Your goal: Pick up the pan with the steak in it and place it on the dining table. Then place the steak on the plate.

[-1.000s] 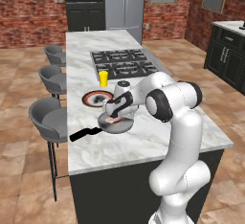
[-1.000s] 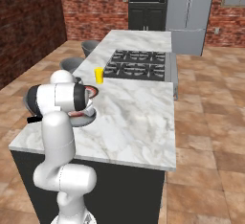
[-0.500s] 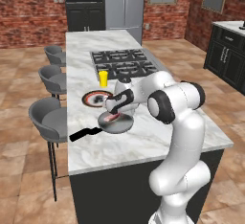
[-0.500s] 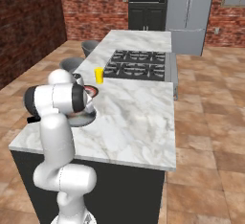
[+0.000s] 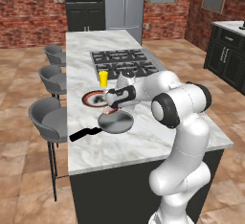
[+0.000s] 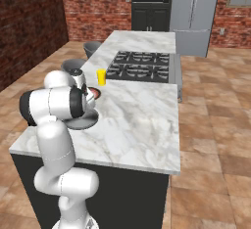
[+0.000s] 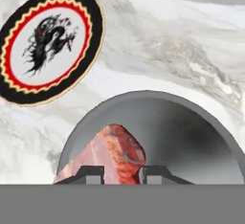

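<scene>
On the left of the left base view you see three grey stools (image 5: 50, 120) standing along the edge of the counter (image 5: 139, 144), which has a white marble top with grey veins. The black handle of the pan (image 5: 116, 122) points toward these stools, and the grey pan itself rests on the counter, near its front end. Just behind the pan lies the plate (image 5: 92, 98), with a red rim and a dark figure in its centre; in the hand view the plate (image 7: 48, 43) and the pan (image 7: 191, 132) are near each other but not touching. A yellow cup (image 5: 103, 78) stands behind the plate, and the stove (image 5: 125, 61) with black grates is further back on the same counter.

The hand (image 5: 111, 108) is above the far edge of the pan, on the side toward the plate. Its fingers (image 7: 91, 174) are on either side of the steak (image 7: 112, 153), with the meat between them, so the hand holds the steak in a narrow grip. The steak (image 5: 109, 109) is pink and is raised a little over the pan's rim. In the right base view the arm covers most of the pan (image 6: 86, 122) and plate, and the yellow cup (image 6: 101, 77) is beside the stove (image 6: 142, 65).
</scene>
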### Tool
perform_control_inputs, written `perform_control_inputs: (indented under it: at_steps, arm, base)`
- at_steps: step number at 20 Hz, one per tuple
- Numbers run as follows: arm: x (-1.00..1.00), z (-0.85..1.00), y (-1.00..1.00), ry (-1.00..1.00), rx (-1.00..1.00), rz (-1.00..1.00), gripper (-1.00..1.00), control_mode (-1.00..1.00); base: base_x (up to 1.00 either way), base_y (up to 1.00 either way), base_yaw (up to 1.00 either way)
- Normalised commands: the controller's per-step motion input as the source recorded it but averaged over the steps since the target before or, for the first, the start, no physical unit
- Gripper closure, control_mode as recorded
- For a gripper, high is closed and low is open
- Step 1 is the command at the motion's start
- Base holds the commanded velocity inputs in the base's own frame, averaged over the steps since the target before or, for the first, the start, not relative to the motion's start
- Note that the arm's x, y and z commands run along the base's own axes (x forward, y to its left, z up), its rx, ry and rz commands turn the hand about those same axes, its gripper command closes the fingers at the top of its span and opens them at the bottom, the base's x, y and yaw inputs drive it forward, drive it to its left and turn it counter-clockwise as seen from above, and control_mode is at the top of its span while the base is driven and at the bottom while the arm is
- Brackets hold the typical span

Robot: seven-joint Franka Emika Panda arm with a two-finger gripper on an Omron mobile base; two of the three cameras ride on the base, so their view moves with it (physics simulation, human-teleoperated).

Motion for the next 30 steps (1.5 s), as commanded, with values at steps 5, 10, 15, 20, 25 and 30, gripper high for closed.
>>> perform_control_inputs:
  at_steps: [5, 10, 15, 20, 25, 30]
  arm:
    - [0.17, 0.23, 0.0, -0.14, 0.0, -0.01, 1.0, -1.0]
    - [0.43, 0.2, 0.0, -0.1, 0.0, -0.03, 1.0, -1.0]
    - [0.54, 0.14, 0.03, -0.09, 0.01, -0.03, 1.0, -1.0]
    - [0.55, 0.08, 0.17, -0.1, 0.01, -0.03, 1.0, -1.0]
    - [0.49, 0.0, 0.27, -0.09, 0.0, -0.02, 1.0, -1.0]
    - [0.2, -0.01, 0.16, -0.03, 0.0, 0.0, 1.0, -1.0]
  base:
    - [0.0, 0.0, 0.0]
    - [0.0, 0.0, 0.0]
    - [0.0, 0.0, 0.0]
    - [0.0, 0.0, 0.0]
    - [0.0, 0.0, 0.0]
    - [0.0, 0.0, 0.0]
